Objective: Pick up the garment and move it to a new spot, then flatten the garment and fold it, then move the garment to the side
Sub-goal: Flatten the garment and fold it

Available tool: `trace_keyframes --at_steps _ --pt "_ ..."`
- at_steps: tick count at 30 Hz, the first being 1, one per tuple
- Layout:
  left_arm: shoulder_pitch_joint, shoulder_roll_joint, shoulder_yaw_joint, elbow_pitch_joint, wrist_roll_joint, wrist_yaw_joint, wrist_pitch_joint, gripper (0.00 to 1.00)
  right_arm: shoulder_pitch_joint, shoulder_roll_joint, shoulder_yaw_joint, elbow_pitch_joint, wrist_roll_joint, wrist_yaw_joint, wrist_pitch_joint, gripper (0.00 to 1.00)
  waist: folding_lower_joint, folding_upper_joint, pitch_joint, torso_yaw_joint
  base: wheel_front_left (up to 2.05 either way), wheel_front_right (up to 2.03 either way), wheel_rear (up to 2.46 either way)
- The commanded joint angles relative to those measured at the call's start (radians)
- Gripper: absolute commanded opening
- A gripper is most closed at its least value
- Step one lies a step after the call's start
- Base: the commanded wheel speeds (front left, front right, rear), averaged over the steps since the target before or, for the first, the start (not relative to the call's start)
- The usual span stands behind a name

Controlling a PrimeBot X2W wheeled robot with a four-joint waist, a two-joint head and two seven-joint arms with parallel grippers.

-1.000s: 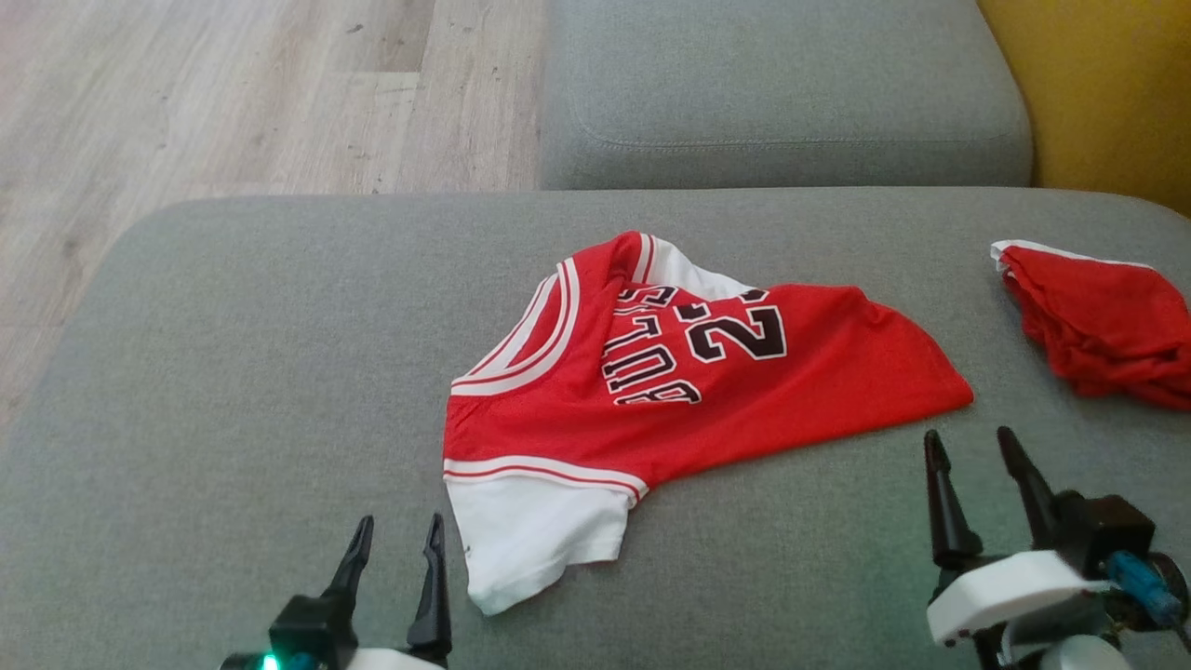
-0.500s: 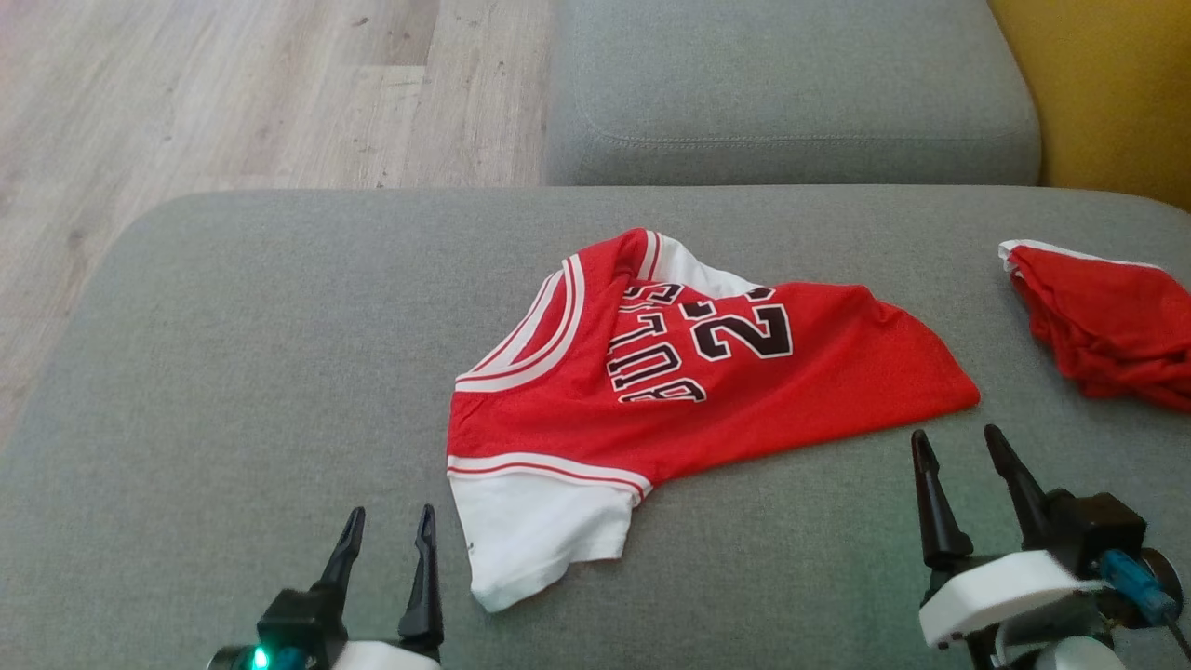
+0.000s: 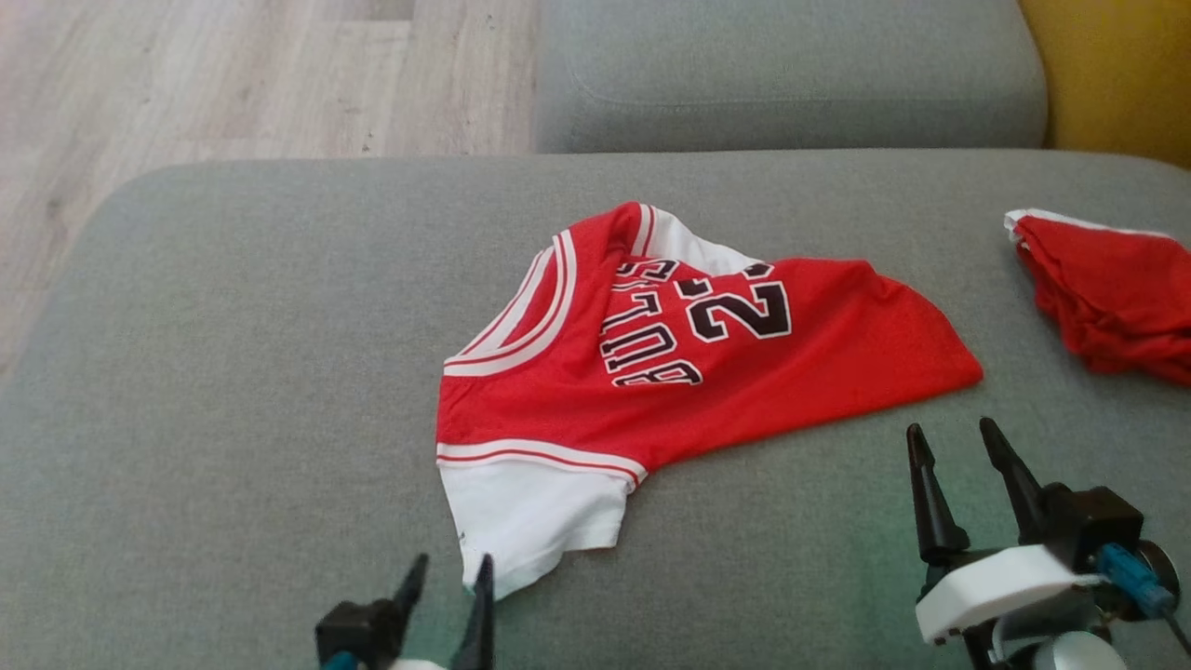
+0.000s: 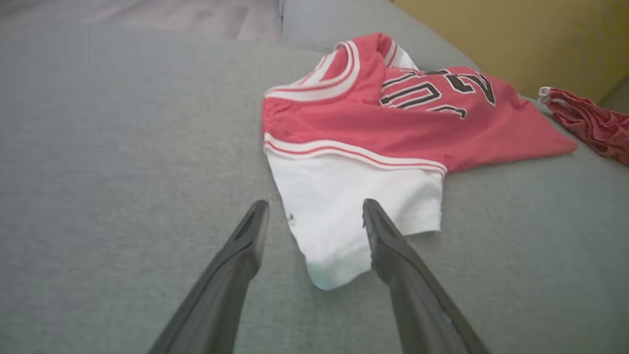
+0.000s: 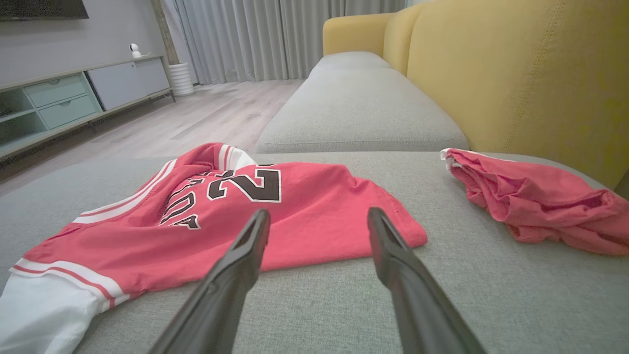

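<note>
The garment (image 3: 689, 372), a red jersey with black lettering and a white sleeve, lies crumpled in the middle of the grey cushion (image 3: 233, 372). In the left wrist view the garment (image 4: 383, 128) has its white sleeve corner between and just beyond my fingers. My left gripper (image 3: 448, 569) is open at the bottom edge, its tips right beside the sleeve's lowest corner. My right gripper (image 3: 949, 433) is open too, a short way in front of the jersey's red hem. From the right wrist, that hem (image 5: 314, 231) runs just past my fingertips.
A second red cloth (image 3: 1107, 298) is bunched at the cushion's right edge. Another grey cushion (image 3: 791, 74) sits behind, with a yellow backrest (image 3: 1107, 74) to the right. Wooden floor (image 3: 186, 84) lies beyond the cushion's far left corner.
My left gripper has moved right and lower in the picture, up to the white sleeve corner. The head camera has tilted slightly. The right gripper has barely moved.
</note>
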Motion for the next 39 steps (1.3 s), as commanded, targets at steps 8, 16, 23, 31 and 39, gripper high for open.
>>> trace_keyframes --at_steps 8,16,23,31,39 --pt "-0.034 -0.071 0.060 0.044 -0.119 -0.026 0.049 1.00 -0.064 -0.006 0.027 -0.045 -0.016 0.007 0.007 1.00 -0.0001 0.0000 0.066 -0.047 0.00 0.00 0.00" --pt "-0.063 -0.098 0.075 0.097 -0.157 -0.046 0.065 0.98 -0.081 -0.006 0.014 -0.045 -0.030 0.007 0.010 1.00 -0.0001 0.0000 0.103 -0.067 0.00 0.00 0.00" --pt "-0.112 -0.114 0.073 0.090 -0.139 -0.075 0.023 0.00 -0.175 -0.006 -0.049 0.009 -0.091 0.007 0.063 1.00 -0.0001 0.0000 0.144 -0.043 0.00 0.00 0.00" --pt "-0.150 -0.112 0.055 0.044 -0.107 -0.093 0.001 0.00 -0.324 -0.008 -0.148 0.146 -0.187 0.007 0.090 1.00 -0.0001 0.0000 0.180 0.015 0.00 0.00 0.00" --pt "-0.157 -0.094 0.041 -0.038 -0.077 -0.085 -0.011 0.00 -0.389 -0.035 -0.220 0.294 -0.206 0.007 0.139 1.00 -0.0001 0.0000 0.192 0.047 0.00 0.00 0.00"
